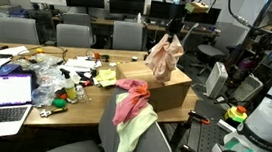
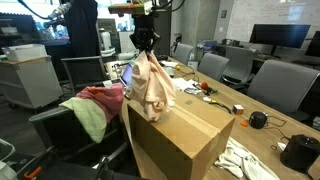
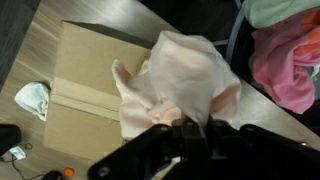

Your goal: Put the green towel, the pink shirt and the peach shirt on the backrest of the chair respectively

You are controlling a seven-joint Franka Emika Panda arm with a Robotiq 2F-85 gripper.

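wrist view: the hand (image 3: 195,128) is clamped on a bunch of the peach shirt (image 3: 185,80), which hangs over the box (image 3: 85,95). in an exterior view its hem is at or just above the box top on the desk (image 1: 88,100); i cannot tell if it touches. the towel (image 1: 137,136) and pink shirt (image 1: 131,98) already drape the chair (image 1: 105,133) backrest, at about 7 o'clock from the box. so the third garment looks to be in hand. the next move likely calls for carrying it over the backrest, lowering until it drapes beside the others, then letting go.
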